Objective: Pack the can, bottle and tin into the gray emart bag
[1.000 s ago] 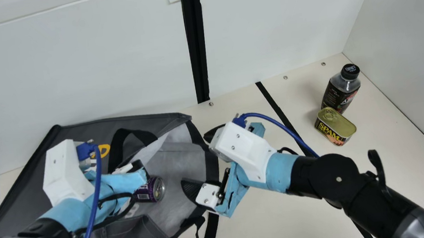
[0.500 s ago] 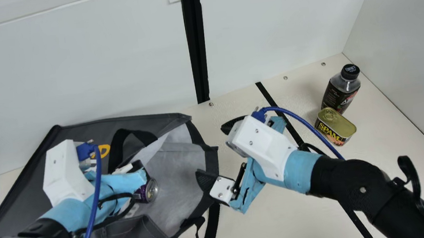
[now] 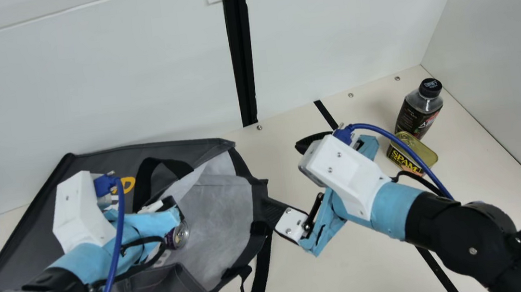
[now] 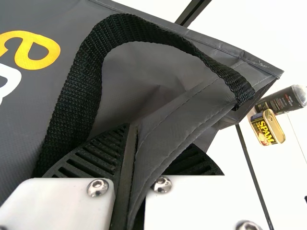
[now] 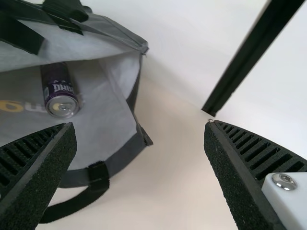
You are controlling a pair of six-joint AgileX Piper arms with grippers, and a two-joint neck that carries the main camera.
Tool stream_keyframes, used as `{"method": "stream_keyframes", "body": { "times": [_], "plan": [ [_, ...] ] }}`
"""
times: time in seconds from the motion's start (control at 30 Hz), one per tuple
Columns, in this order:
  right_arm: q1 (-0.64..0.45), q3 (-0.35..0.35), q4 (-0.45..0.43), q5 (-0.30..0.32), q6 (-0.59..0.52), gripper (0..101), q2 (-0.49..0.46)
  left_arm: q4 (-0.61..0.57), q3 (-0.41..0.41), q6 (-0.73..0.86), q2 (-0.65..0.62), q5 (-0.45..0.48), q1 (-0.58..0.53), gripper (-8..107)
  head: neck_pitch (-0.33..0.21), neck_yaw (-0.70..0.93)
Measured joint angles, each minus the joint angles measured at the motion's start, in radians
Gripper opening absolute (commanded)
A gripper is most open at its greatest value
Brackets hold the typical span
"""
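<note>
Right hand (image 3: pixel 281 175) spread, left (image 3: pixel 159 220) seemingly clamped

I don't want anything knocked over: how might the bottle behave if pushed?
The bottle may well tip if pushed near its cap, standing upright and taller than wide. Its smooth-looking round sides could slip, and the tin close beside it might get nudged.

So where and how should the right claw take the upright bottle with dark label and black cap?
Likely the upper labelled body of the bottle, just under the clear shoulder, coming from the main view's left. It stands upright, the body looks straight-sided, and the gold-lidded, rounded rectangular tin crowds its near side, low down.
</note>
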Motion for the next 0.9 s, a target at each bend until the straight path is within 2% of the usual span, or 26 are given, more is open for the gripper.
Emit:
{"method": "stream_keyframes", "body": {
  "times": [0.2, 0.43, 0.9],
  "plan": [
    [-0.042, -0.015, -0.104, 0.033, 0.093, 91, -0.035, 0.0, 0.0, 0.0, 0.0, 0.0, 0.0, 10, 0.0, 0.0],
    [-0.105, -0.045, -0.218, 0.107, 0.191, 91, -0.09, 0.0, 0.0, 0.0, 0.0, 0.0, 0.0, 10, 0.0, 0.002],
    [-0.205, -0.082, -0.388, 0.237, 0.369, 91, -0.194, 0.0, 0.0, 0.0, 0.0, 0.0, 0.0, 10, 0.0, 0.002]
  ]
}}
